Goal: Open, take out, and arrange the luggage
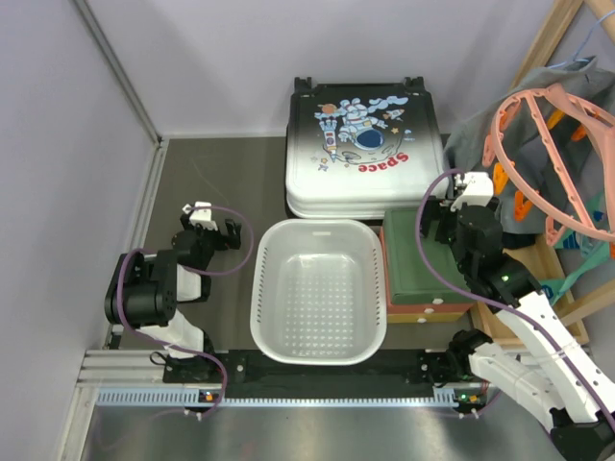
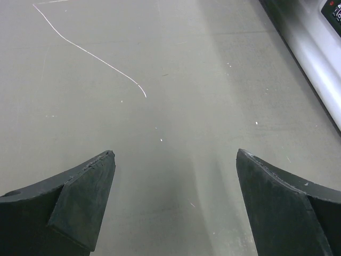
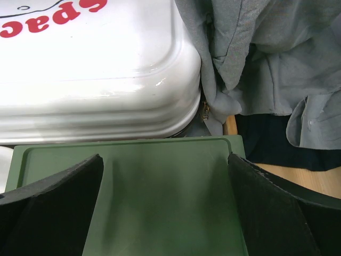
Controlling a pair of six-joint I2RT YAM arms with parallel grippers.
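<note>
The luggage [image 1: 363,144] lies flat and closed at the back of the table, astronaut print and red "Space" facing up. Its white shell [image 3: 90,80] fills the upper left of the right wrist view. My right gripper [image 1: 468,194] [image 3: 165,157] hovers open over the green box top, just short of the luggage's near right corner, holding nothing. A zipper pull [image 3: 204,111] shows at that corner. My left gripper [image 1: 209,227] [image 2: 175,154] stands open over bare table at the left, empty, well apart from the luggage.
A white perforated basket [image 1: 261,288] sits front centre between the arms. Green-topped stacked boxes [image 1: 423,264] [image 3: 160,202] stand right of it, against the luggage. Grey clothes [image 1: 471,134] [image 3: 266,64] and pink hangers [image 1: 553,144] hang on a wooden rack [image 1: 553,38] at the right.
</note>
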